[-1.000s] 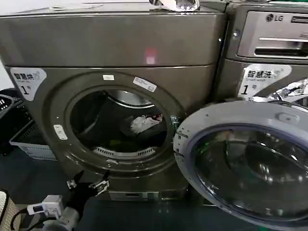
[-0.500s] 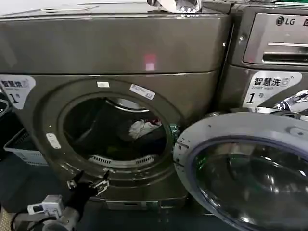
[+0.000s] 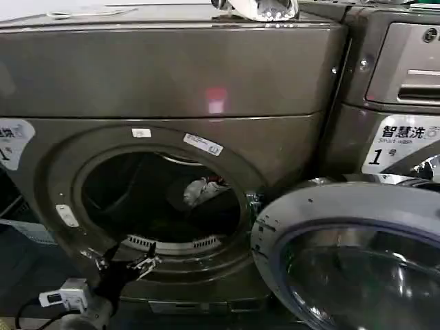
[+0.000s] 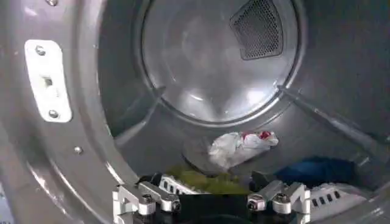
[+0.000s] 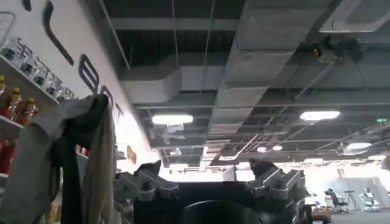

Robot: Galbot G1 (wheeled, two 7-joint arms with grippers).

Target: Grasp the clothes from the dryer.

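So the left gripper [image 3: 126,262] sits spread open right at the lower lip of the dryer [image 3: 172,69] porthole, nothing between its fingers. Just past it inside the drum, a yellow-green cloth [image 4: 204,181] lies on the floor, almost at the fingertips. Further in and a bit above, the white-grey piece with red patches [image 4: 242,146] rests against the drum's back. Some blue fabric [image 4: 320,170] is off to one side, well apart.

Readable stuff: a white label [image 3: 12,141] marked "1" on the front, left of the gripper, and a "Smart wash 1" sticker [image 3: 405,143] on the neighbouring machine [image 3: 399,75]. The round door [image 3: 350,258] hangs wide open off to the right, leaving the opening clear.

The right gripper [image 5: 210,182] points up at a ceiling with ducts and lights, spread apart, holding nothing.
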